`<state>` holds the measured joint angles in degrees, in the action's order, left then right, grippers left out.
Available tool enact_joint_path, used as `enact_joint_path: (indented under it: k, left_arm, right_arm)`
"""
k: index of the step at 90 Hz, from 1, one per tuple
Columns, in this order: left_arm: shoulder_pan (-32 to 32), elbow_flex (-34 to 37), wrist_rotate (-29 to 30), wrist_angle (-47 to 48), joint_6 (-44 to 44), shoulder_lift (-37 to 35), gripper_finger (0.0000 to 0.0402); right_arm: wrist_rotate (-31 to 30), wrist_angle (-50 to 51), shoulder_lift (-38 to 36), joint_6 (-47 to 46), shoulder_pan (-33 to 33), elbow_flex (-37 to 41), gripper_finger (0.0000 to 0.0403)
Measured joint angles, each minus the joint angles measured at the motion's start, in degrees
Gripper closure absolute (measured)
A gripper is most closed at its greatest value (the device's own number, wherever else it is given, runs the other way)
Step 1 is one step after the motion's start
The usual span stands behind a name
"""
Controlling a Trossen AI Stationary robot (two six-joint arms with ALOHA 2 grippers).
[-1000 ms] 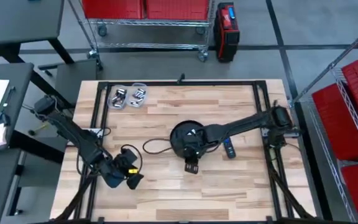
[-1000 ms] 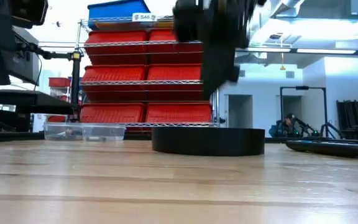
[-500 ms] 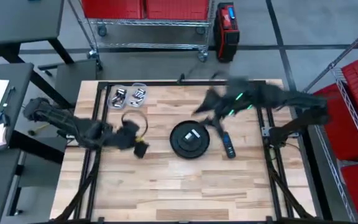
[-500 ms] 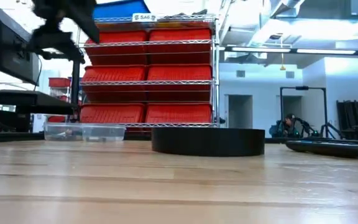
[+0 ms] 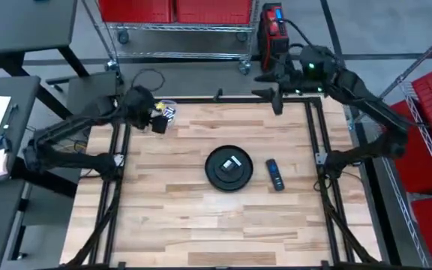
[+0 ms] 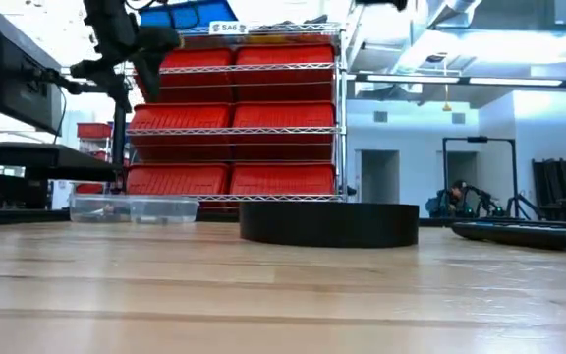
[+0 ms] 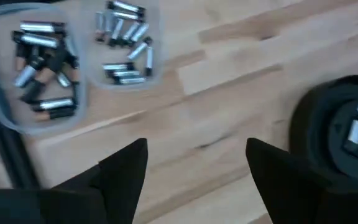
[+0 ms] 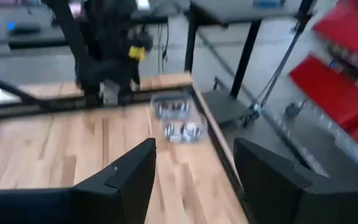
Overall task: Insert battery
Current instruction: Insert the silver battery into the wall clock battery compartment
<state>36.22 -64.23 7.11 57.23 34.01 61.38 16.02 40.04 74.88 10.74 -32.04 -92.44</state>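
Above the worktop's [image 5: 201, 217] far-left corner, our left tool [image 5: 158, 120] hovers with fingers spread and empty, the clear battery tubs [image 7: 73, 56] just beneath it. We judge it nearer than the right tool [image 5: 276, 97], also spread, empty, raised.

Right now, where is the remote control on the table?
In the high view the remote control lies flat on the table's right half, just right of the round black device.

A wire shelf rack [image 6: 234, 118] of red bins [image 6: 273, 179] stands behind the wooden table [image 5: 201, 217], on grey floor [image 5: 201, 75].
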Motion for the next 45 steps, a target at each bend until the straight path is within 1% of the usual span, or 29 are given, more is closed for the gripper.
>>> enact_joint_path:
  k: [8, 17, 28, 37, 45]
  left_arm:
    - [4.87, 0.0, -1.63, -0.66, -4.94, 1.67, 0.0146]
    - [8.54, -0.01, -2.13, -1.96, -10.27, 3.78, 0.0146]
    - [11.06, -0.64, -2.12, -3.21, -15.01, 8.13, 0.0146]
    - [12.63, -3.02, -2.12, -1.92, -18.08, 12.98, 0.0146]
    - [14.11, -6.15, -2.12, 1.51, -19.44, 18.31, 0.0146]
  right_arm:
    - [3.23, 1.18, 1.5, 0.34, -2.93, 0.0, 0.0198]
    - [3.96, 2.28, 3.12, 0.33, -5.41, 0.0, 0.0198]
    - [4.42, 3.03, 4.94, 0.42, -7.56, 0.0, 0.0198]
    - [5.15, 3.02, 6.37, 0.87, -8.67, 0.0, 0.0198]
    - [5.2, 3.09, 7.78, 1.42, -9.42, 0.0, 0.0198]
